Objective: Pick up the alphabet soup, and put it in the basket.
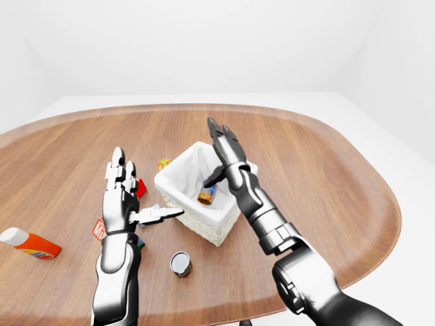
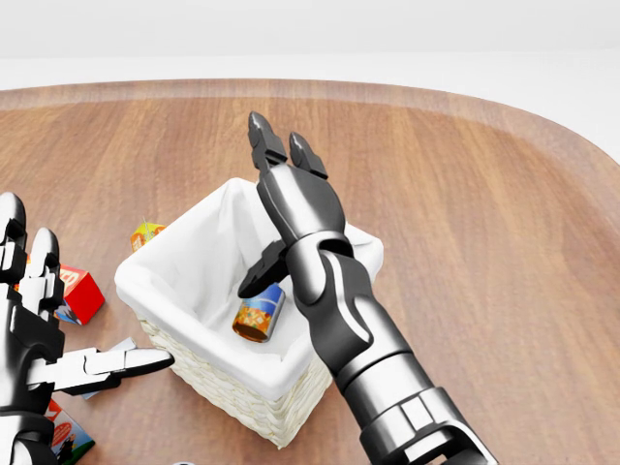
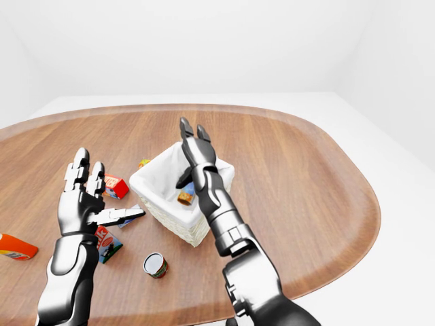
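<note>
The alphabet soup can [image 2: 260, 315] lies on its side inside the white-lined wicker basket [image 2: 232, 392], near the middle of the table. My right hand [image 2: 276, 194] hovers just above the basket, open, with its fingers spread upward and its thumb pointing down toward the can. Nothing is held in it. In the head view my left hand [image 2: 68, 300] is at the left edge, open and flat, with its thumb reaching toward the basket's left wall. It holds nothing.
A red box [image 2: 77, 294] and a small yellow carton [image 2: 145, 233] lie left of the basket. Another box [image 2: 63, 436] sits under my left hand. A second can [image 1: 180, 263] stands below the basket, and an orange bottle [image 1: 27, 243] lies far left.
</note>
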Robot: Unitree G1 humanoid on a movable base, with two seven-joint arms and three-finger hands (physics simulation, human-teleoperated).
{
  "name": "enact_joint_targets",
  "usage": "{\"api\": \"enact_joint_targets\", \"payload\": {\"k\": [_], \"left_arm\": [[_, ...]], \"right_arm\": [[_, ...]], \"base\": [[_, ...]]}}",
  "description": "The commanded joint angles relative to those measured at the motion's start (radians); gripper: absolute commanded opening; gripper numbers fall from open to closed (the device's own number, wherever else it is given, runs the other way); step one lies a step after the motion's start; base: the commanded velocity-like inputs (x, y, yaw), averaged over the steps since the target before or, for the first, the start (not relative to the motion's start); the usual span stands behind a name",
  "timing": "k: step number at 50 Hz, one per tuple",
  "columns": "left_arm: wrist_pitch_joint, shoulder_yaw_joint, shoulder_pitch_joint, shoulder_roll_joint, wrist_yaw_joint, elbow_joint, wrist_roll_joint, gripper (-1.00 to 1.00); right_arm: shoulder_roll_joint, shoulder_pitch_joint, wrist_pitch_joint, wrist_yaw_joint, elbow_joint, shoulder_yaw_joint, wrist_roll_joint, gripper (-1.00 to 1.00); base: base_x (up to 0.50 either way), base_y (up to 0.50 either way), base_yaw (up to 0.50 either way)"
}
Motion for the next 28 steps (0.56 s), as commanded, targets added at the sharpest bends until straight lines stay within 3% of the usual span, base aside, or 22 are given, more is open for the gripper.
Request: {"api": "enact_joint_targets", "payload": {"k": [1,9,28], "left_arm": [[0.0,0.0,-0.001,0.0,0.0,0.0,-0.001,1.0],[0.0,-0.001,-0.003,0.001,0.0,0.005,-0.001,1.0],[0.0,0.003,-0.002,0.002,-0.002,-0.002,-0.005,1.0]], "right_arm": [[-0.011,-0.017,0.0,0.001,-0.108,-0.015,0.024,1.0],[-0.024,-0.04,0.0,-0.036,-0.227,-0.033,0.068,1.0],[-0.026,-0.031,0.0,0.015,-0.482,-0.024,0.07,1.0]], "base": [[0.0,0.0,0.0],[0.0,0.0,0.0],[0.0,0.0,0.0]]}}
